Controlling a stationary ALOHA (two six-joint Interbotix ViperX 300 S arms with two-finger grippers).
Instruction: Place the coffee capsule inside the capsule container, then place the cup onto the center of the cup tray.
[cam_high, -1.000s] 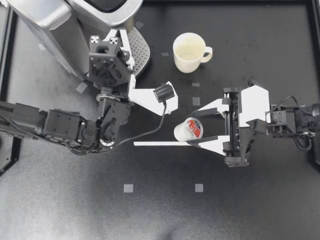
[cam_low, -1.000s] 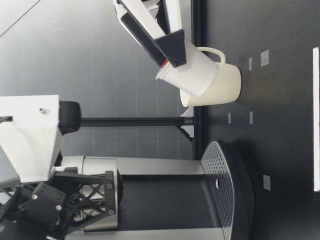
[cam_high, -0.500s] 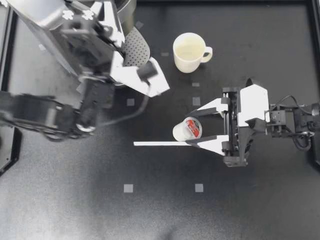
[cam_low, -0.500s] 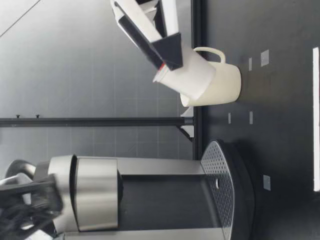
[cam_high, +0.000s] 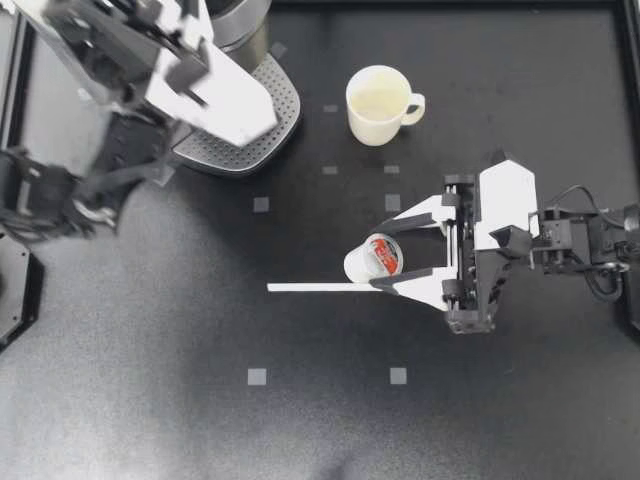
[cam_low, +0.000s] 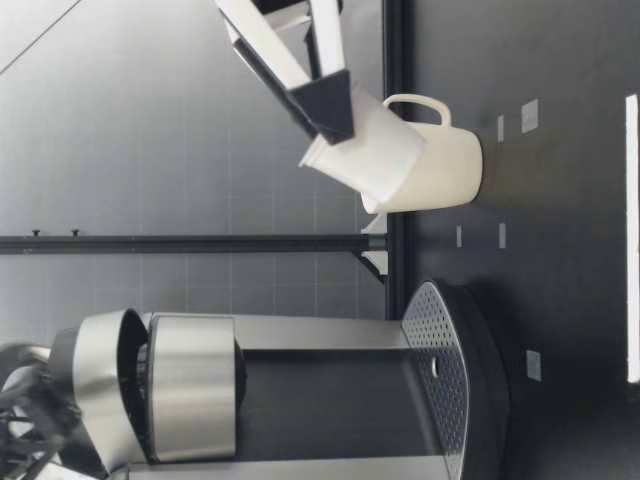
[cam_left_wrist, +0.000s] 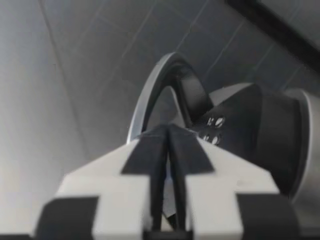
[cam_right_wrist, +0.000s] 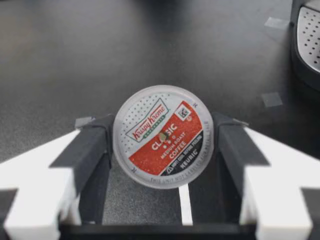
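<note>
- The coffee capsule (cam_high: 375, 257) is clamped, tilted, between both fingers of my right claw (cam_high: 381, 256), foil lid facing the wrist camera.
- It hangs off the tabletop (cam_high: 300, 400), well apart from the cup (cam_high: 378, 103), on my side of it.
- The cup stands upright.
- The perforated cup tray (cam_high: 240, 155) lies left of the cup.
- Farther left, my left claw (cam_high: 245, 115), fingers pressed together, is over the coffee machine (cam_high: 235, 20).

Overhead camera straight down on matte black table (cam_high: 150, 400), silver coffee machine (cam_high: 240, 25) upper left of frame, table-height camera facing across, sharing that machine and the cream ceramic mug (cam_high: 376, 105), left wrist camera tight on its raised silver lid (cam_left_wrist: 142, 97), right wrist camera low over tabletop.
</note>
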